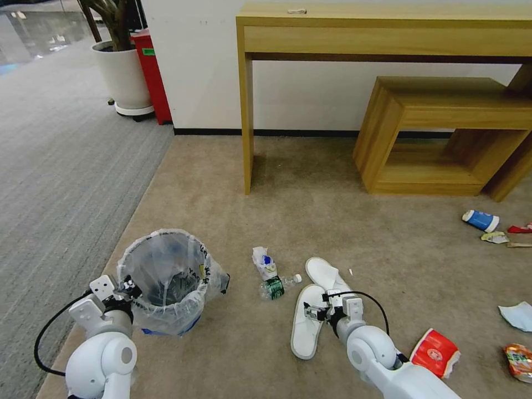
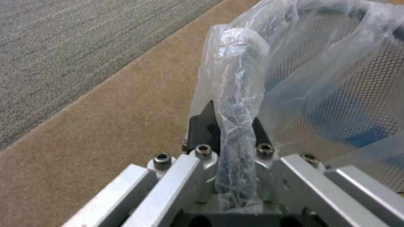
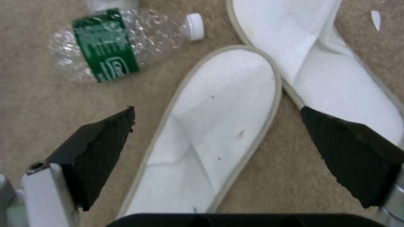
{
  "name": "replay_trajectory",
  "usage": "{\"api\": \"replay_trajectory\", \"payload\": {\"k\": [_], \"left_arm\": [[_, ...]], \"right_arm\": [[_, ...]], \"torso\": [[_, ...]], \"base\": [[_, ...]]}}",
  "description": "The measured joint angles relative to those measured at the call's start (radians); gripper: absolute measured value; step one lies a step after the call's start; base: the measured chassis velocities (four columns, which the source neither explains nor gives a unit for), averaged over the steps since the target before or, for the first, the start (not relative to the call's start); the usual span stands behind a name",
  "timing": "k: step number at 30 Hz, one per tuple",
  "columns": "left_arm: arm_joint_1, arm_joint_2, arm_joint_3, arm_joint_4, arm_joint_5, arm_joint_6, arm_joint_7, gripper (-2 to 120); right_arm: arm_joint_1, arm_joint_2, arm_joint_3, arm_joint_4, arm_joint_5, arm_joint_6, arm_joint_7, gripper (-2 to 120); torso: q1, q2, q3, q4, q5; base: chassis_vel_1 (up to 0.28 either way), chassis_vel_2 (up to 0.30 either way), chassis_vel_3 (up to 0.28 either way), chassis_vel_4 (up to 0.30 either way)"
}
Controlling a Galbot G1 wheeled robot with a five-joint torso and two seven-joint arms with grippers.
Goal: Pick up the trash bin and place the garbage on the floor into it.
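Observation:
The trash bin (image 1: 166, 288), black mesh with a clear bag liner, is at the lower left on the tan carpet. My left gripper (image 1: 128, 287) is shut on its near rim (image 2: 235, 78), with the bag-wrapped rim pinched between the jaws of the left gripper (image 2: 233, 116). My right gripper (image 1: 316, 313) hangs open just above a white slipper (image 1: 307, 332). In the right wrist view the open gripper (image 3: 218, 110) straddles that slipper (image 3: 210, 151), and the second slipper (image 3: 328, 63) lies crossed beside it. A clear bottle with a green label (image 3: 113, 47) lies close by.
A white packet (image 1: 263, 263) lies by the bottle (image 1: 277, 286). To the right lie a blue-white cup (image 1: 480, 220), a red wrapper (image 1: 520, 228), a pale mask (image 1: 518, 315), a red-white packet (image 1: 436, 352) and an orange packet (image 1: 518, 360). A wooden table (image 1: 246, 111) and bench (image 1: 438, 133) stand ahead.

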Motion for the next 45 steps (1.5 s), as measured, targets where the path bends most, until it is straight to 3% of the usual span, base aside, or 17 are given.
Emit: {"api": "replay_trajectory", "payload": {"k": [45], "left_arm": [[0.005, -0.017, 0.004, 0.004, 0.028, -0.009, -0.001, 2]], "right_arm": [[0.003, -0.049, -0.028, -0.055, -0.026, 0.031, -0.045, 100]], "torso": [[0.0, 0.0, 0.0, 0.0, 0.0]], "base": [[0.0, 0.0, 0.0, 0.0]]}}
